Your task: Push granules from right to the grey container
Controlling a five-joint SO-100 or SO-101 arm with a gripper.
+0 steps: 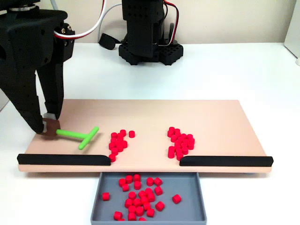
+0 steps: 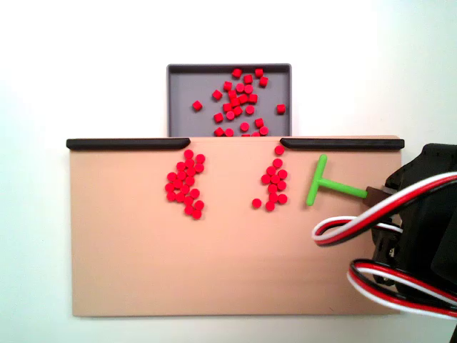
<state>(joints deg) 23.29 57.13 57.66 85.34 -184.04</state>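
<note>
White tabletop all around, and your tan board (image 1: 140, 117) is lying across it with two black strips (image 1: 63, 159) along one edge, leaving a gap at the grey container (image 1: 147, 218). Your gripper (image 1: 47, 125) is sitting at the board's left end in a fixed view, pinching the stem tip of the green T-shaped stick (image 1: 78, 136), whose crossbar is pointing toward the granules (image 1: 118, 140). Those granules are lying in two loose clusters on the board, one on each side of the gap, the nearer cluster just beside the crossbar but not touching it. More are already resting inside the grey container (image 2: 178, 93), scattered mostly through its middle. Red and white cables (image 2: 371, 214) are looping off your arm.
</note>
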